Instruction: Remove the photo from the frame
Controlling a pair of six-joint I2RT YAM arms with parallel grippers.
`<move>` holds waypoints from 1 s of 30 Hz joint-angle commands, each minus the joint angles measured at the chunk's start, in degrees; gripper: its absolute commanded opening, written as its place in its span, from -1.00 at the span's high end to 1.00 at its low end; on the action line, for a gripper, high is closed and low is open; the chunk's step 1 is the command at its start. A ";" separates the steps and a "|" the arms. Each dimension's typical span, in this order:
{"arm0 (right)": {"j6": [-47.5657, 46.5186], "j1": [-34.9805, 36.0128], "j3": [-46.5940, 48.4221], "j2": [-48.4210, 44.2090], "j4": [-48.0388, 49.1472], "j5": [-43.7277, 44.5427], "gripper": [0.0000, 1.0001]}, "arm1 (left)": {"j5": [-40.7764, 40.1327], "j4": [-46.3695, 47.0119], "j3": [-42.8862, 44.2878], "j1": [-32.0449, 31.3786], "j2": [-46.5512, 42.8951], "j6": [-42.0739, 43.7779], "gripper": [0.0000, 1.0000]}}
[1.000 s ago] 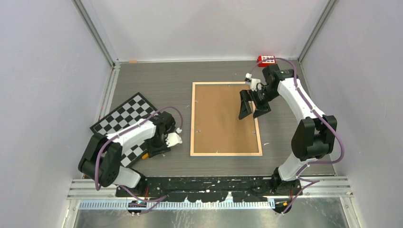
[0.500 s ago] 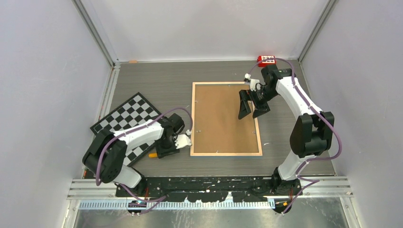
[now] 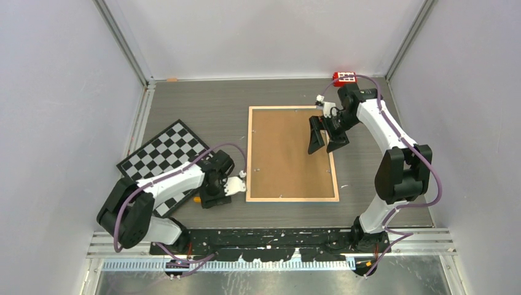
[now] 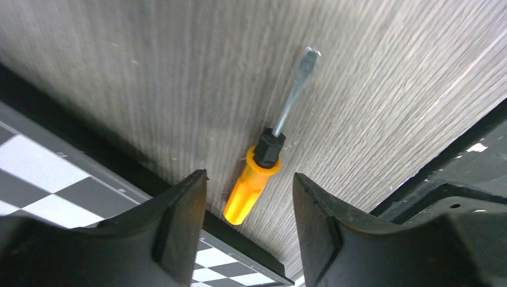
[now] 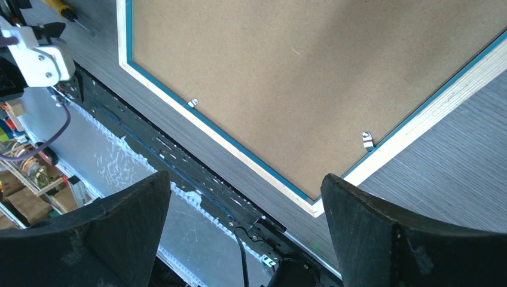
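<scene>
Presently the frame (image 3: 282, 160) lies face-down on the worktop (image 3: 209, 110), photo hidden, right pincer (image 3: 326, 149) gaping above; the left pincer (image 4: 248, 176), open over the screwdriver (image 4: 270, 146), could nip its round handle off-centre and send it rolling.

White-shelled arms (image 3: 384, 126), black joints, purple cables (image 3: 370, 78); hands (image 4: 248, 179) seemingly matte black plastic.
</scene>
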 commanded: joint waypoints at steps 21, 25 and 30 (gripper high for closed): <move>8.68 5.13 -9.21 -11.94 12.87 -14.58 -0.75 | 22.65 -5.62 13.31 4.34 -7.85 -4.09 1.00; 12.56 7.17 -9.89 -15.11 17.71 -16.26 -0.63 | 32.64 -8.10 20.96 4.26 -6.94 -11.24 1.00; 8.32 12.55 -14.19 -25.85 28.08 -8.18 -0.55 | 43.04 -8.73 26.76 4.30 -3.41 -22.58 1.00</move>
